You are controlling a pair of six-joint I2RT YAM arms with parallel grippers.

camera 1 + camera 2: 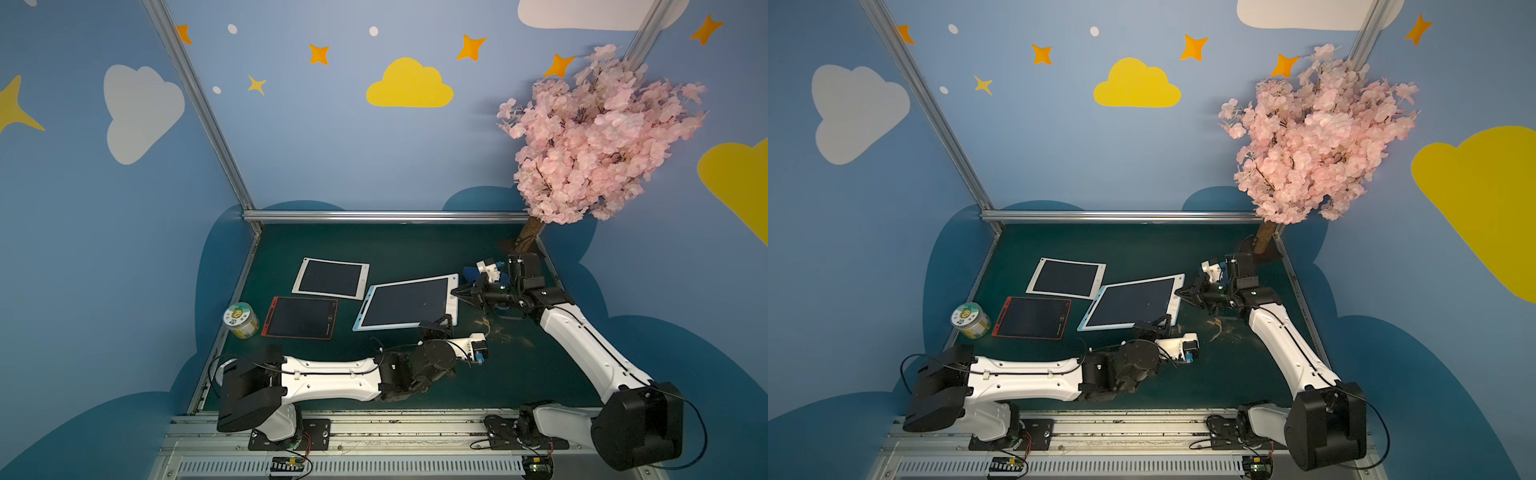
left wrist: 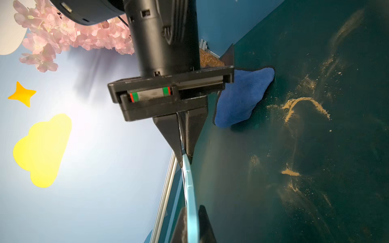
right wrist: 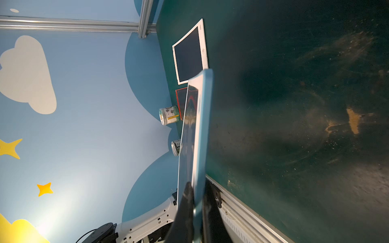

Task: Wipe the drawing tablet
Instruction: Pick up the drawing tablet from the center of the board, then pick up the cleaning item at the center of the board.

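In both top views, the light-blue-framed drawing tablet (image 1: pixel 409 303) (image 1: pixel 1131 304) is held mid-table above the dark green mat (image 1: pixel 415 249). The left gripper (image 1: pixel 436 326) is at its near edge and the right gripper (image 1: pixel 456 292) at its right edge. A white-framed tablet (image 1: pixel 331 277), a red-framed tablet (image 1: pixel 300 318) and a yellow-lidded jar (image 1: pixel 241 321) lie to the left. In the left wrist view, the left gripper (image 2: pixel 192 227) pinches the tablet's thin blue edge (image 2: pixel 190 189). The right gripper (image 2: pixel 183 155) is pressed onto the far end, with a crumpled blue cloth (image 2: pixel 244 96) and brown powder (image 2: pixel 303 105) on the mat beyond. In the right wrist view, the right gripper (image 3: pixel 196 210) clasps the tablet (image 3: pixel 200 130) edge-on.
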